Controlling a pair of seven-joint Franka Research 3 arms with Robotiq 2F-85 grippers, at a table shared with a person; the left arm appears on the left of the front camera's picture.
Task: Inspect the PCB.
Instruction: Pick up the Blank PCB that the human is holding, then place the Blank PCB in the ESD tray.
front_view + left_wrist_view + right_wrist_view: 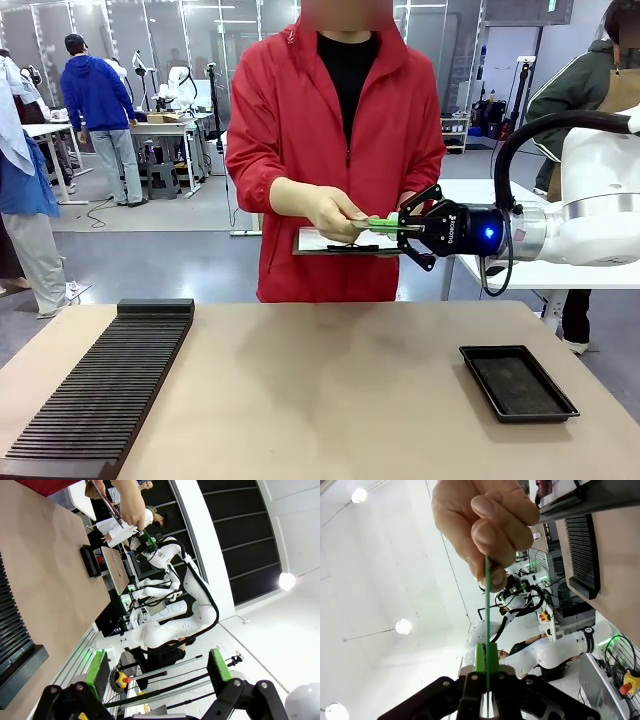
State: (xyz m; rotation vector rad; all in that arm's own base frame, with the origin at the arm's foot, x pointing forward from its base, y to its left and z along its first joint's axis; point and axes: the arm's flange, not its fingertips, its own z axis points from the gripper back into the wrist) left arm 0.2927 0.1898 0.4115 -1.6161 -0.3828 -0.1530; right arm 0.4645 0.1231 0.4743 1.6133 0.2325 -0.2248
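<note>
Green pads of the right gripper (398, 227) are pinched shut on the near end of the PCB (372, 225), held in mid-air just above a clipboard (318, 242). The board's long axis runs straight out from the jaws to the person's hand (325, 212), which pinches the far end. The left gripper (157, 667) gapes wide, well apart.

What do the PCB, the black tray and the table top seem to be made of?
The PCB: likely rigid laminate with a green coating; seen edge-on it is a thin, straight line.
The black tray: probably moulded plastic, matte, with a raised rounded rim.
The table top: smooth beige laminate or coated wood, faint sheen; which one is unclear.
</note>
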